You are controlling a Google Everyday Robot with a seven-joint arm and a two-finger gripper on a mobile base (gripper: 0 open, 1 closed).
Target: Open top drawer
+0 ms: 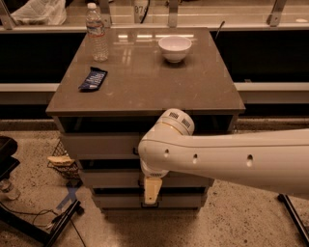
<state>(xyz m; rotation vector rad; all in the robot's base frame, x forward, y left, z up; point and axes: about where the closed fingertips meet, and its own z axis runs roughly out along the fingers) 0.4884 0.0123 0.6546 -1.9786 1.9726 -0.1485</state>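
Gripper (151,191) hangs pointing down before the lowest drawer (116,200), grip state cannot be told; top drawer (99,145) sits directly under the tabletop (145,82), with bare floor (231,223) in front.

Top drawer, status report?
Hand low, before the lower drawers. Top drawer looks shut. Arm crosses its front.

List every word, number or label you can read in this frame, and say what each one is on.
"876", uncertain and partly cut off: on a pale object behind the table's far edge.
Water bottle label: too blurred to read.
Blue packet: print too small to read.
Top drawer, bowl, and gripper hanging before the lower drawers: no text visible.
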